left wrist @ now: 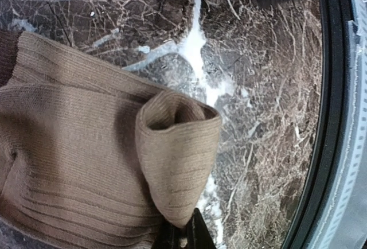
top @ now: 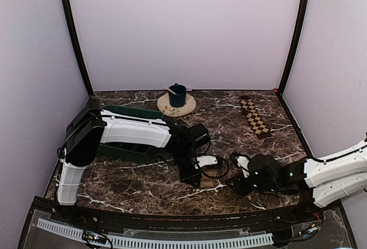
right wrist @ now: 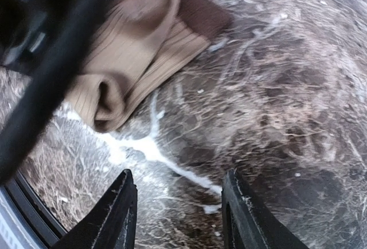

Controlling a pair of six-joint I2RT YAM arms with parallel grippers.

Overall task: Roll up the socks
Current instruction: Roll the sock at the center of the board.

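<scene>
- In the top view the left arm [top: 135, 129] covers most of the green tray [top: 131, 112], so we cannot tell what lies in it; only its far rim and part of its near wall show.
- From above, the tan sock [left wrist: 74, 146] is almost wholly hidden under the two wrists near the front middle of the marble table [top: 229, 131].
- The left gripper [left wrist: 183, 238] is cut off at the bottom edge of its own view. We see only two dark tips pressed together, pinching a raised fold of the tan sock.
- A dark blurred shape [right wrist: 51, 71] crosses the upper left of the right wrist view and hides part of the sock; we cannot make out what it is.
- The right gripper [right wrist: 179, 183] stands with its jaws well apart over bare marble, holding nothing, the sock lying just beyond them.
- The checkered sock [top: 255, 117] lies flat and stretched out at the far right, well apart from both arms.
- A blue cup [top: 178, 96] stands on a round mat [top: 172, 110] at the back; a thin stick [top: 170, 89] leans out of it, too small to name.
</scene>
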